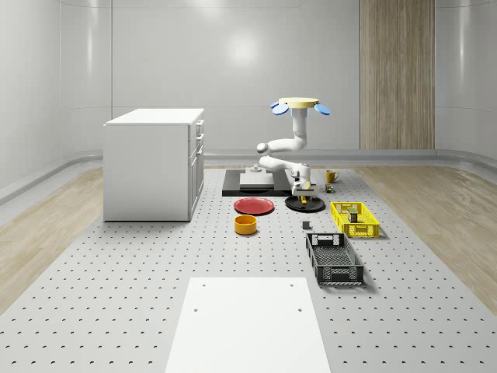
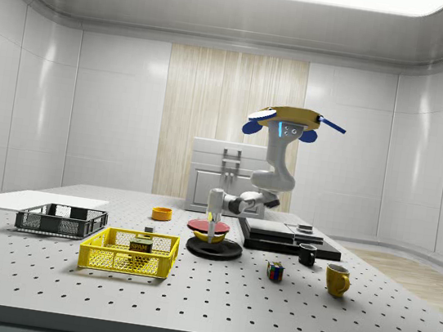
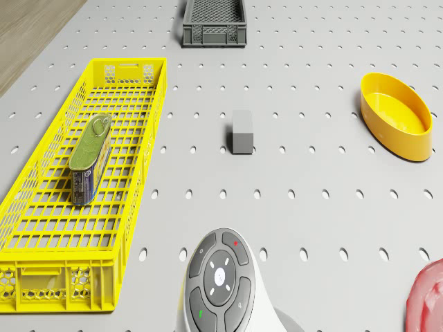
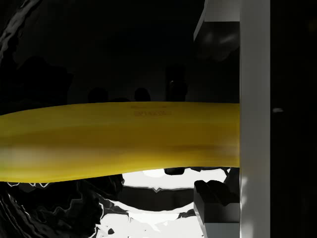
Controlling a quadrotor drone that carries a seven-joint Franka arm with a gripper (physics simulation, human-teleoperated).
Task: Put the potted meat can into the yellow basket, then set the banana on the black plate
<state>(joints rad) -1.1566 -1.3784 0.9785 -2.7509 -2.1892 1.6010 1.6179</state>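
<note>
Your drone (image 2: 286, 119) hovers behind the black plate (image 2: 214, 249); the gripper (image 2: 212, 229) hangs directly above it, open around the banana (image 4: 119, 141), which lies crosswise between the fingers (image 4: 253, 119). The potted meat can (image 3: 90, 158) already sits in the yellow basket (image 3: 41, 273). Only backing away remains, in my judgement.

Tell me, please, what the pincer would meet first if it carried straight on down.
Probably the banana itself, lying right across the pincer; directly beneath it is the black plate, with no gap between them.
</note>
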